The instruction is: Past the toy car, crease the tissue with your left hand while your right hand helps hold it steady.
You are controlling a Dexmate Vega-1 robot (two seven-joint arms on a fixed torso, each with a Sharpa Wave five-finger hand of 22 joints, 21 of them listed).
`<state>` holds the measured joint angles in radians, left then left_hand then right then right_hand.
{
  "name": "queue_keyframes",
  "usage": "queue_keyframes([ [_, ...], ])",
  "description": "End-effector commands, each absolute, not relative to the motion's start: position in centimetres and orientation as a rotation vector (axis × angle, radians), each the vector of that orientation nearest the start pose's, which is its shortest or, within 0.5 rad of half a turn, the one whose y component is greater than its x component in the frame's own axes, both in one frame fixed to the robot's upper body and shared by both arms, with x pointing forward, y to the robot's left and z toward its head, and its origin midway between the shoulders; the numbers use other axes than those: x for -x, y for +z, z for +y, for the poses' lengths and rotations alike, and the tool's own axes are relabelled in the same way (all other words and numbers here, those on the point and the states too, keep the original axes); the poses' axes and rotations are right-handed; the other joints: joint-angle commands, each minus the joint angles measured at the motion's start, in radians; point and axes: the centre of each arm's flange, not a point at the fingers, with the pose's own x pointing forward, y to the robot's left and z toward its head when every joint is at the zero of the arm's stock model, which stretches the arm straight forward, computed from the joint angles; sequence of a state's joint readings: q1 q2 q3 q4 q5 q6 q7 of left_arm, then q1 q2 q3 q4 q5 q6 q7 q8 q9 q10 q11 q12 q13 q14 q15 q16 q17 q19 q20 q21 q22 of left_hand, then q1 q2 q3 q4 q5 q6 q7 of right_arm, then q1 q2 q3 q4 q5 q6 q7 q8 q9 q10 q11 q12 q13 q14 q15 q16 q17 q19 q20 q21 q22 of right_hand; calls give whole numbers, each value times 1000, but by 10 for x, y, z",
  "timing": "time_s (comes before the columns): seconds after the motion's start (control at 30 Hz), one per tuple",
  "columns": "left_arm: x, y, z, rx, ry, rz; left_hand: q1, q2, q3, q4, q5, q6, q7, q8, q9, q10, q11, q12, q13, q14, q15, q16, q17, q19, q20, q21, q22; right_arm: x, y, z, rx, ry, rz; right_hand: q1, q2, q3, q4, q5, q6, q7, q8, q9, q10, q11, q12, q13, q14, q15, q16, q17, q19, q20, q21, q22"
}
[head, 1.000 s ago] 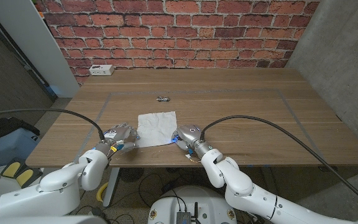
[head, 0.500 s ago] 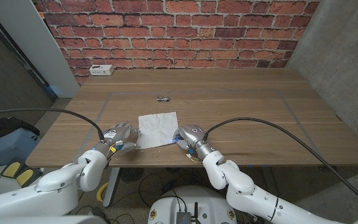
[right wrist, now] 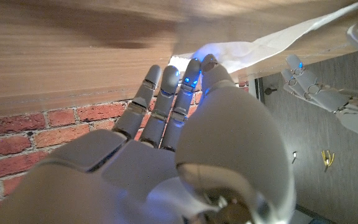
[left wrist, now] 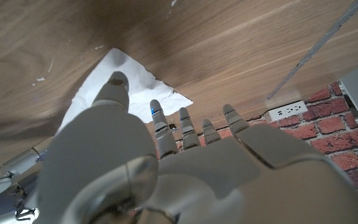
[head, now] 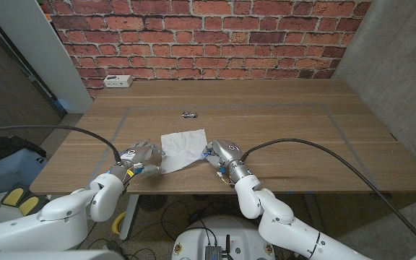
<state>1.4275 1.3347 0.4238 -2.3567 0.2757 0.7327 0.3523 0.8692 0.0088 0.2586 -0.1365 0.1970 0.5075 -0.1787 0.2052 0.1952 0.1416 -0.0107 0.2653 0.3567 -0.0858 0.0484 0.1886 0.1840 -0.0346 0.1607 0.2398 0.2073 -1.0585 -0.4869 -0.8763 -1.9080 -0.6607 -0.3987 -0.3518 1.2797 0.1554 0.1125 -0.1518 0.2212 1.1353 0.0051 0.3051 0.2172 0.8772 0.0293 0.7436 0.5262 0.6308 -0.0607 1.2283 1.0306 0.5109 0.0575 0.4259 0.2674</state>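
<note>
Head view shows the tissue (head: 183, 149) lying partly on the wooden surface (head: 280, 123), its right lower corner lifted, nearer to the robot than the small toy car (head: 189, 114). The left hand (head: 139, 158) is at the tissue's left lower corner and the right hand (head: 221, 154) at its right lower corner; the left has fingers apart and holds nothing, though the right seems to be pinching the paper corner. I judge the step is lifting the gripped right corner to fold the tissue. Next, the right hand should go on lifting its corner and fold it over. The tissue is roughly square, slightly turned, with its little longer axis running away from the robot toward the car
</note>
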Motion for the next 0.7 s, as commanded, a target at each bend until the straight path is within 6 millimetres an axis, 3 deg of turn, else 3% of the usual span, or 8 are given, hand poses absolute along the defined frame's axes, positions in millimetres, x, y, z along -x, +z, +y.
queue_keyframes([
  [0.03, -455, -113, 283, -1528, 141, -401, 16, -1, -1, -6, 11, 18, 6, 8, 1, -12, -1, -8, 5, -14, 2, 0, 2, -9, 4, -5, 2, -505, -128, -39, 861, 18, -605, 12, -6, 7, -6, -12, 75, 78, 8, 8, 10, 6, 13, 11, 21, -101, 21, 8, 2, 15, 14, 10],
  [0.1, -456, -114, 280, -1518, 132, -429, 14, -15, -11, -7, 13, 23, 13, 8, 1, -14, -5, -6, 6, -16, -3, 1, 2, -11, -1, -6, 2, -505, -127, -38, 852, 6, -598, 17, -7, 10, -8, -15, 78, 81, 8, 10, 12, 7, 18, 15, 25, -103, 32, 15, 5, 19, 21, 14],
  [0.2, -457, -116, 277, -1494, 110, -455, -18, -62, -50, 4, 23, -2, 58, -3, 4, -35, -2, -9, 9, -25, 10, 1, 5, -28, 3, -12, 2, -505, -126, -38, 850, 8, -598, 19, -6, 14, -7, -19, 78, 82, 8, 14, 16, 11, 20, 13, 24, -103, 44, 23, 6, 19, 31, 21],
  [0.33, -458, -116, 276, -1445, 77, -476, -58, -84, -80, 24, 34, -3, 76, -3, 7, -44, 7, -5, 13, -22, 21, 4, 9, -42, 10, -15, 4, -506, -125, -37, 852, 3, -593, 19, -7, 15, -7, -22, 79, 82, 7, 16, 16, 11, 21, 12, 22, -103, 48, 25, 7, 18, 37, 25],
  [0.53, -450, -117, 269, -1420, 90, -545, -100, -76, -103, 51, 54, -40, 129, -12, 16, -72, 56, -4, 19, -17, 59, 8, 13, -52, 27, -14, 6, -504, -122, -33, 829, -4, -574, 21, -8, 20, -7, -25, 82, 84, 7, 19, 21, 15, 22, 7, 23, -104, 53, 22, 9, 19, 50, 33],
  [0.7, -449, -122, 262, -1446, 116, -564, -78, -58, -100, 45, 66, -104, 187, -13, 33, -94, 93, -2, 28, -12, 92, 8, 13, -50, 43, -9, 9, -501, -118, -30, 777, -8, -560, 22, -12, 24, -9, -26, 91, 87, 9, 21, 29, 18, 26, 5, 31, -101, 55, 22, 10, 25, 60, 40],
])
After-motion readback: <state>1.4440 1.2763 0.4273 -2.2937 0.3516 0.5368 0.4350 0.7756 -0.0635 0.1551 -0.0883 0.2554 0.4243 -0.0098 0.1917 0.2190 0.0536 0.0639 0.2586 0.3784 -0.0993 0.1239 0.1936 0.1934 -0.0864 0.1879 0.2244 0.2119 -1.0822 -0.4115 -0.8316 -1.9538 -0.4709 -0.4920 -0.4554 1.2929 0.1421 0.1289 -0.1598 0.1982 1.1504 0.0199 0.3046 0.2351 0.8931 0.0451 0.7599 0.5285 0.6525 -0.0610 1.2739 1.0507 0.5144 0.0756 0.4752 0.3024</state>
